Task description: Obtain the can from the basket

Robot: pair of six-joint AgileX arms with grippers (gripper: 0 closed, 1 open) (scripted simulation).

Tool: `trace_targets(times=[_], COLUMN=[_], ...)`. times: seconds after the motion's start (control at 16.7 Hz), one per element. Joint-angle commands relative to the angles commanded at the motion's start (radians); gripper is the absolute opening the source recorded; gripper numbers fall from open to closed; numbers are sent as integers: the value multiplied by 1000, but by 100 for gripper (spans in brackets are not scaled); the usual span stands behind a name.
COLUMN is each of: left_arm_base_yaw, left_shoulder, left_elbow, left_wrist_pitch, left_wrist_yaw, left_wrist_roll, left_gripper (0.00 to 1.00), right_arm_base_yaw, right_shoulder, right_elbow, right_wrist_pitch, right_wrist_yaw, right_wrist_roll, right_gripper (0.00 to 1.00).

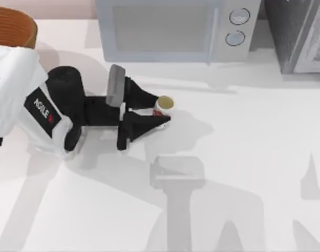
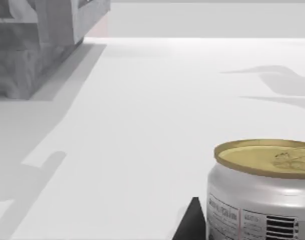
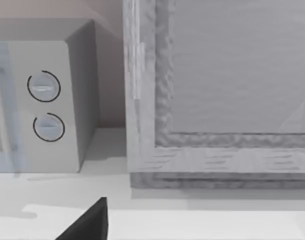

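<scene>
The can (image 1: 163, 104) stands upright on the table (image 1: 244, 157), out of the basket (image 1: 13, 29) and in front of the microwave (image 1: 170, 29). The left gripper (image 1: 159, 109) has its jaws closed on its sides. Judged light, rigid, smooth and slippery; best gripped mid-wall. Gold lid, white side, red label. Right gripper (image 3: 87, 225): jaw state cannot be told.

Microwave (image 1: 173, 29) stands at the table's (image 1: 254, 157) far edge, centre. Grey cabinet (image 1: 299, 34) stands just beside it, right.
</scene>
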Motion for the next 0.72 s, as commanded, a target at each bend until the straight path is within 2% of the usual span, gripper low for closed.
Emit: trace_targets(times=[0.3,0.72], left_arm_base_yaw=[0,0], left_shoulder=[0,0], left_elbow=[0,0], left_wrist_pitch=[0,0], left_wrist_yaw=[0,0], left_wrist_roll=[0,0], left_gripper=[0,53], right_arm_base_yaw=[0,0], right_shoulder=[0,0], right_elbow=[0,0], right_wrist_pitch=[0,0], right_wrist_yaw=[0,0], right_wrist_roll=[0,0], right_gripper=[100,100])
